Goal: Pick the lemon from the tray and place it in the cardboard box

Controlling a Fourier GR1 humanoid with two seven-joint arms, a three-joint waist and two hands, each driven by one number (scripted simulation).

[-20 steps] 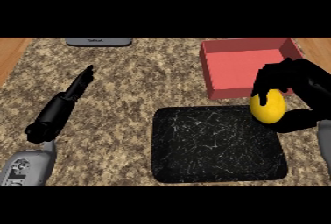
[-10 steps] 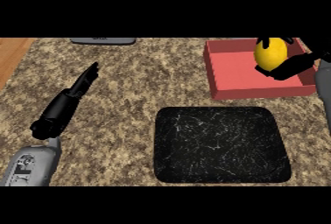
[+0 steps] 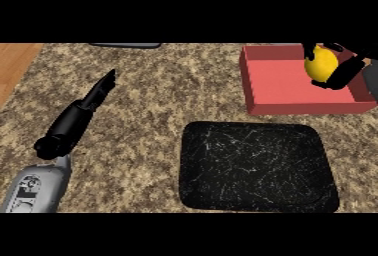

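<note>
Right hand (image 3: pixel 341 67) of mine curls round the lemon (image 3: pixel 322 64), holding it over the far right part of the cardboard box (image 3: pixel 280 102), inside its walls. Its long axis stands roughly upright in my fingers. Directly below lies the box floor, so I judge the coming move a short lowering and release. My left hand (image 3: pixel 94 95) rests open, fingers straight, near the counter's (image 3: pixel 184 75) left edge, well apart. Nearer me, the tray (image 3: pixel 255 167) holds nothing.

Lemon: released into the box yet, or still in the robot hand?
Still held. The right robot hand has its fingers curled round the lemon above the red box. The black tray holds nothing.
</note>
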